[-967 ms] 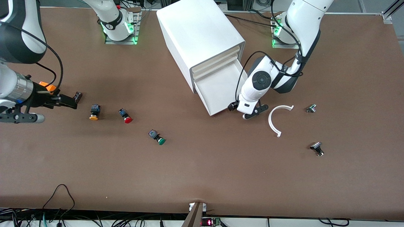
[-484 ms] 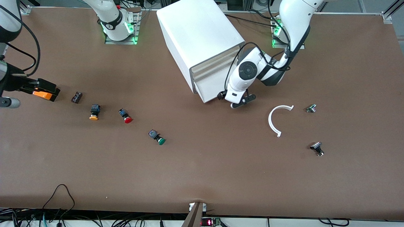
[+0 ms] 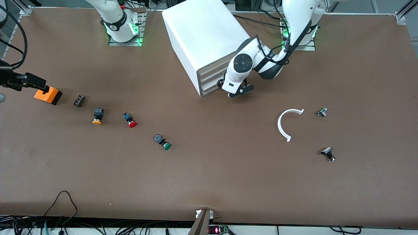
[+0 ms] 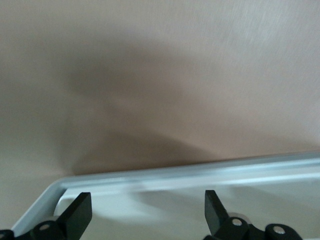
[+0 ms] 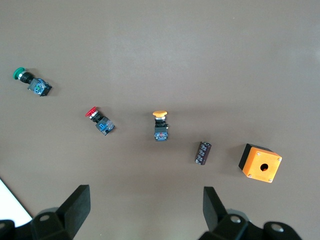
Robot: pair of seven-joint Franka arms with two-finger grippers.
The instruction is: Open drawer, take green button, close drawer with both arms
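Drawer (image 3: 209, 87) now shut by left gripper (image 3: 235, 92).

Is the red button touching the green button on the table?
Apart. The front view shows bare table between the red button and the green button; the right wrist view shows the same gap.

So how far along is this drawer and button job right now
Nearly finished, it seems. The drawer sits pushed into the cabinet, with the open left gripper at its front. The green button lies out on the table. The right gripper is open and empty, up over its end. What looks left: backing the arms away.
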